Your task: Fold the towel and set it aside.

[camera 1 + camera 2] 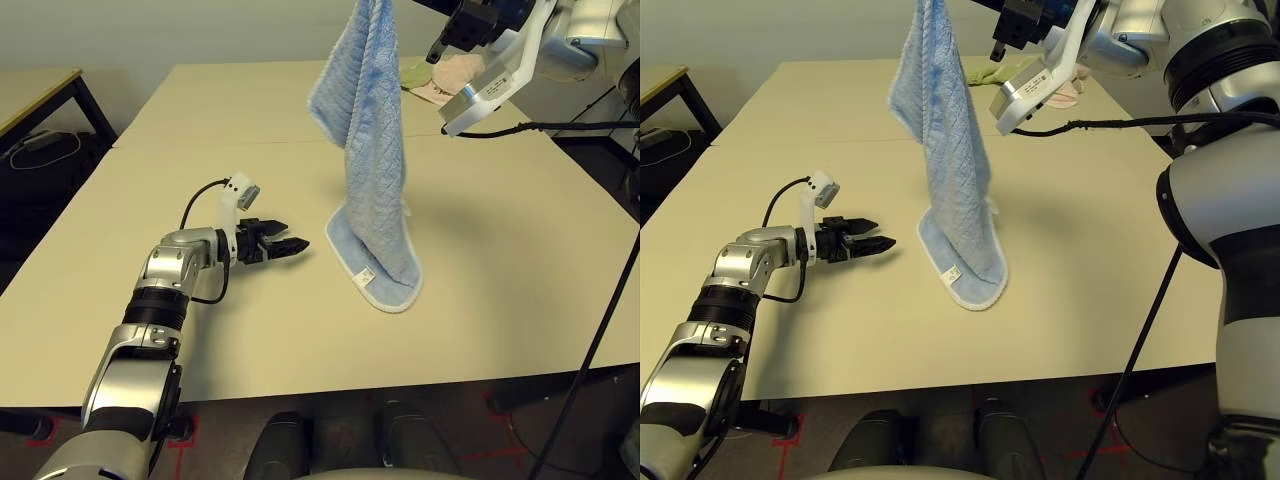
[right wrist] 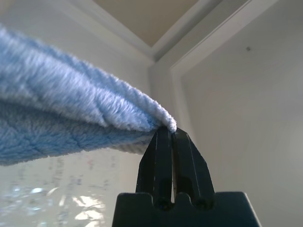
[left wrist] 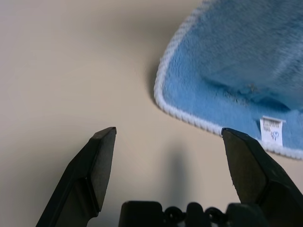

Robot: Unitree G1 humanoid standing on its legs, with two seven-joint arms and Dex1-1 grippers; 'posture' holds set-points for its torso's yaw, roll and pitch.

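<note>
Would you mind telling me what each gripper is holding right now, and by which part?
The right gripper pinches the towel by one top corner; its lower end rests on the table. The left gripper is open and holds nothing.

Even, soft indoor light; faint shadows on the table [image 1: 200, 130]; wrist views blur up close.

The towel [image 1: 372, 150] runs off the picture's top edge, and its label's [image 3: 272, 131] print is too small to read
</note>
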